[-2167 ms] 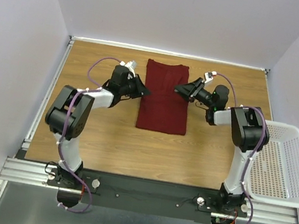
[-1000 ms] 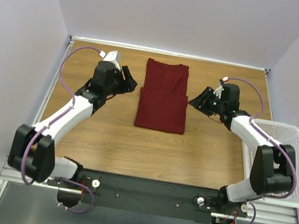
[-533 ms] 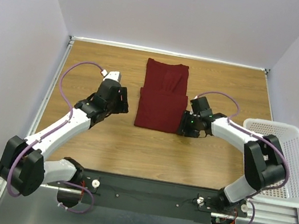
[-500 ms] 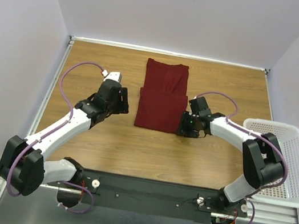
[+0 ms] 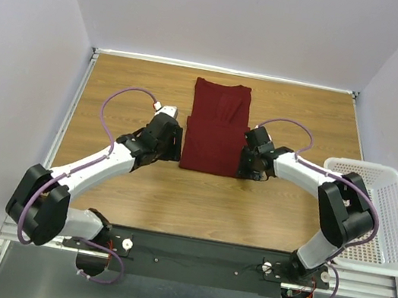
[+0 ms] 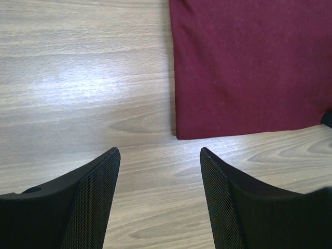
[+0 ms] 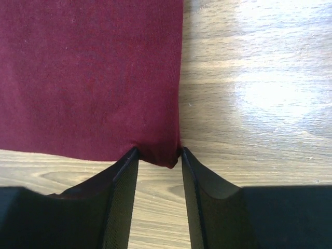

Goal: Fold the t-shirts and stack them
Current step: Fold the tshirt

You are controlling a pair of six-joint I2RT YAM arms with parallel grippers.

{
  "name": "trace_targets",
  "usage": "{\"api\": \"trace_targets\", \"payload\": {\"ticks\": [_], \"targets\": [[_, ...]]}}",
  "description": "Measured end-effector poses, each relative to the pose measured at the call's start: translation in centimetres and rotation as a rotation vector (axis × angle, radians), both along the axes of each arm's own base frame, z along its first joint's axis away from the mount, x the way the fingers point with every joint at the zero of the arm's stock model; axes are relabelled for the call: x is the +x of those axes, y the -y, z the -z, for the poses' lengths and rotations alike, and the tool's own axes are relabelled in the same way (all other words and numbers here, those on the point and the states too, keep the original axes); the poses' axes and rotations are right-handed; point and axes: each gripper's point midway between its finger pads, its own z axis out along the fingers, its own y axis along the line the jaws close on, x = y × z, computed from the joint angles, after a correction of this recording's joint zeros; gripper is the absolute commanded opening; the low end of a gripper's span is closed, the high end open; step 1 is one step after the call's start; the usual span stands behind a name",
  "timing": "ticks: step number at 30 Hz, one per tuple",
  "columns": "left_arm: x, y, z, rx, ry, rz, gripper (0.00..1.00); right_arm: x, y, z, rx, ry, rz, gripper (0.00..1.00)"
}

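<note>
Maroon t-shirt (image 5: 217, 133) lies centred, long axis running away from us; our right gripper (image 7: 159, 151), half-closed, straddles its near right corner, grip uncertain, while our left gripper (image 6: 159, 153) gapes empty just short of the near left corner

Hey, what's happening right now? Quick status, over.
Left fingers open, empty, beside near left corner of maroon t-shirt. Right fingers open, astride near right corner. Shirt lies flat. Nothing in the way.
</note>
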Motion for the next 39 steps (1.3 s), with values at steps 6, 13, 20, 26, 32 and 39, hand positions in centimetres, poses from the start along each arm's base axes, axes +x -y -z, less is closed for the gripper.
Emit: {"api": "trace_targets", "payload": {"ticks": [6, 13, 20, 26, 32, 39], "targets": [[-0.1, 1.0, 0.5, 0.008, -0.017, 0.024, 0.71, 0.4, -0.1, 0.2, -0.020, 0.004, 0.005, 0.14], [0.0, 3.1, 2.3, 0.050, -0.080, 0.071, 0.70, 0.4, -0.5, 0.1, -0.036, 0.017, -0.011, 0.01], [0.3, 4.0, 4.3, 0.092, -0.155, 0.081, 0.63, 0.4, -0.5, 0.1, -0.052, 0.026, -0.019, 0.01], [0.1, 4.5, 6.3, 0.127, -0.221, 0.096, 0.60, 0.4, -0.5, 0.1, -0.059, 0.032, -0.022, 0.01], [-0.8, 4.6, 7.9, 0.158, -0.277, 0.111, 0.59, 0.4, -0.4, 0.1, -0.059, 0.035, -0.024, 0.01], [-0.3, 4.9, 8.5, 0.169, -0.291, 0.103, 0.51, 0.4, -0.4, 0.1, -0.059, 0.039, -0.029, 0.01]]}}
